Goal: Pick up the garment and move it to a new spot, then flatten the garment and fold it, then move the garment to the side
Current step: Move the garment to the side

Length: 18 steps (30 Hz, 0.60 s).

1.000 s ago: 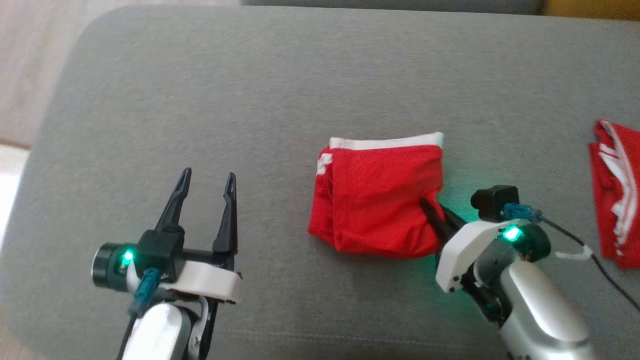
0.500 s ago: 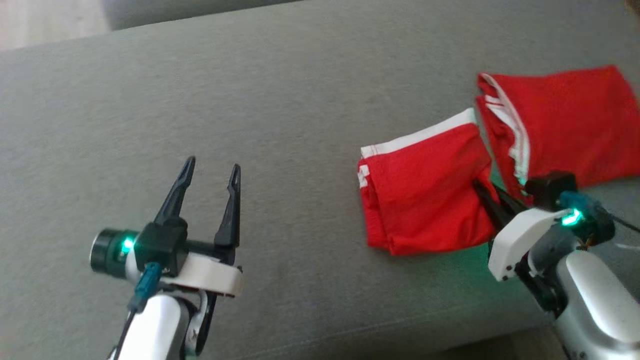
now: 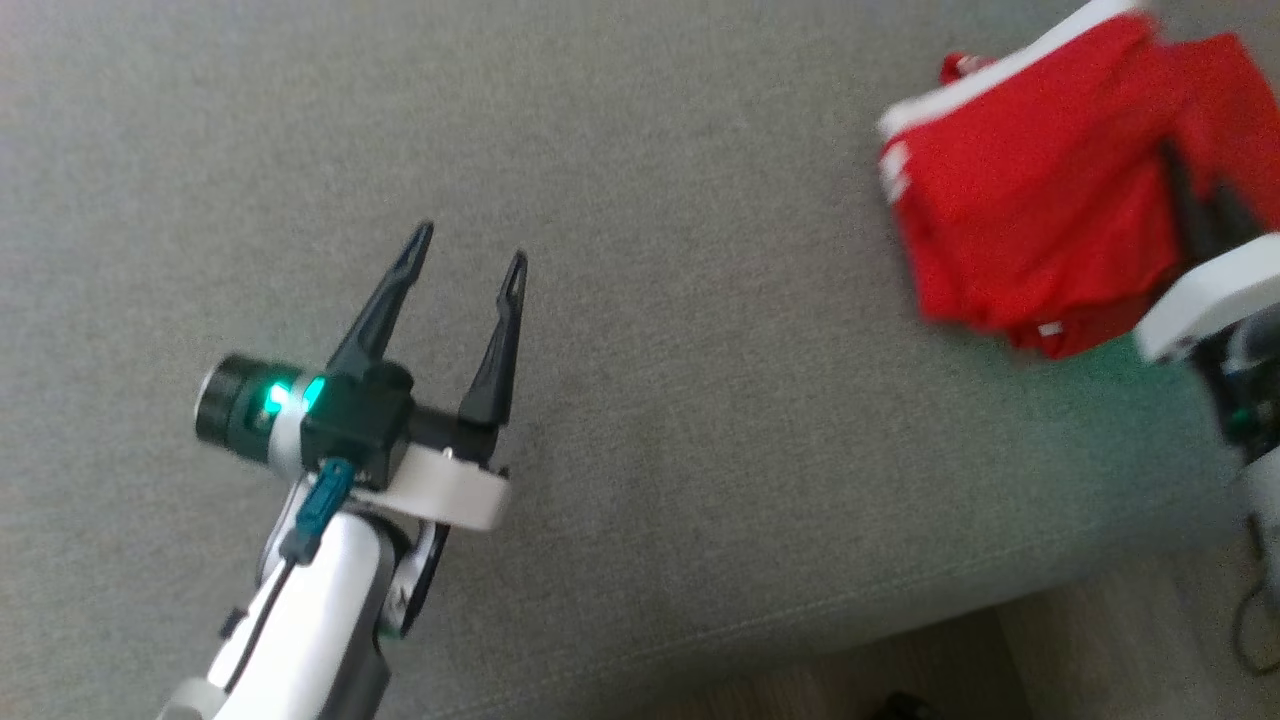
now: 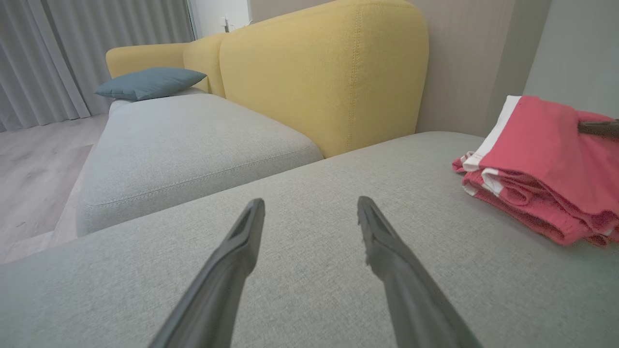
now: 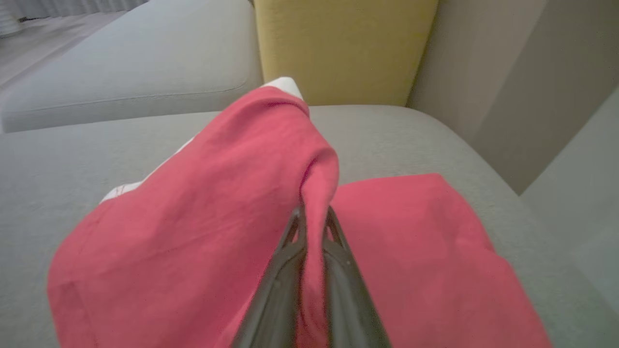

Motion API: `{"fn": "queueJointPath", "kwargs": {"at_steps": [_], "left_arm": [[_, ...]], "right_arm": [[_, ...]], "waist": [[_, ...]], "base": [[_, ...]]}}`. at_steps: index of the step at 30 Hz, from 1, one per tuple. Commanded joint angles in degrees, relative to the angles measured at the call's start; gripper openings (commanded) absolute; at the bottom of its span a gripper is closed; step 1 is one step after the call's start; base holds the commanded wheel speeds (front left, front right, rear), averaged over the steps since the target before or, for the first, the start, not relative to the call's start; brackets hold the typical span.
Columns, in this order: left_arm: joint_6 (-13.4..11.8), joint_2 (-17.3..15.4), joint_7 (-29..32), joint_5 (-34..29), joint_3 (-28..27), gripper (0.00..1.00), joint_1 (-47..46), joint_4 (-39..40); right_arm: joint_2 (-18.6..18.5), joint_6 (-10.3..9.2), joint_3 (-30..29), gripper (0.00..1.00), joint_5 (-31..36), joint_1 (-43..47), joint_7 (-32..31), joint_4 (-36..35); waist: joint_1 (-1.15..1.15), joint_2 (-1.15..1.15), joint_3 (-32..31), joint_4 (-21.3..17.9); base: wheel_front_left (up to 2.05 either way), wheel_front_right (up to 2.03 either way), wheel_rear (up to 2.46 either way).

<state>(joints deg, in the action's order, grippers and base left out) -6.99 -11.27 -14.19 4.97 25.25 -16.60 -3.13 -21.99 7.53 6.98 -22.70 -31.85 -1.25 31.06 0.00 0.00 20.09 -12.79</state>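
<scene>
**Folded garment carried right, toward the other red piece**

The right gripper (image 5: 313,212) is pinched tight on a ridge of the red garment (image 5: 193,217), the cloth bunched up between its two fingers. The left gripper (image 3: 470,245) stands spread wide and empty over the grey cushion (image 3: 700,450), well left of the work.

The head camera has swung, so the shift of the whole picture counts for little. What has really changed is the gap between the two pieces. A second ago the folded garment lay mid-cushion, well apart from a second red cloth (image 5: 425,241) at the far right. Now it is up against that cloth, its near-right corner raised in the grip and its white band on the far side.

The head view is smeared, so it is hard to tell whether the garment overlaps the other piece or only hangs just above it.

Judging by the neat fold, the flattening and folding look done and this is the last step, the move to the side; setting the garment down and letting go remain.
</scene>
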Motion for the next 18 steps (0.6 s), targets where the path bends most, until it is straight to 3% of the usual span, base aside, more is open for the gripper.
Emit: {"fn": "queueJointPath", "kwargs": {"at_steps": [1, 16, 17, 18], "left_arm": [[0.3, -1.1, -0.1, -0.5, -1.7, 1.0, -2.4, 2.2], [1.9, -0.6, -0.1, -2.1, 1.0, 1.0, -9.2, 2.2], [1.9, -0.5, -0.1, -2.2, 1.1, 1.0, -9.5, 2.0], [2.0, -0.4, -0.2, -2.1, 1.2, 1.0, -9.7, 1.8]], "right_arm": [[-1.7, -0.04, -0.2, 0.0, -0.3, -1.1, 1.0, -0.9], [-5.9, -0.04, -7.6, 0.0, 6.0, -8.6, 6.7, 12.7], [-5.9, -0.04, -8.3, 0.09, 6.7, -8.9, 6.7, 13.6], [-5.7, -0.04, -9.0, 0.26, 7.5, -9.1, 6.6, 14.4]], "waist": [[0.0, 0.0, 1.7, 0.1], [0.0, 0.0, 8.5, 0.5], [0.0, 0.0, 8.6, 0.7], [0.0, 0.0, 8.6, 0.8]], "base": [[0.0, 0.0, 0.0], [0.0, 0.0, 0.0], [0.0, 0.0, 0.0], [0.0, 0.0, 0.0]]}}
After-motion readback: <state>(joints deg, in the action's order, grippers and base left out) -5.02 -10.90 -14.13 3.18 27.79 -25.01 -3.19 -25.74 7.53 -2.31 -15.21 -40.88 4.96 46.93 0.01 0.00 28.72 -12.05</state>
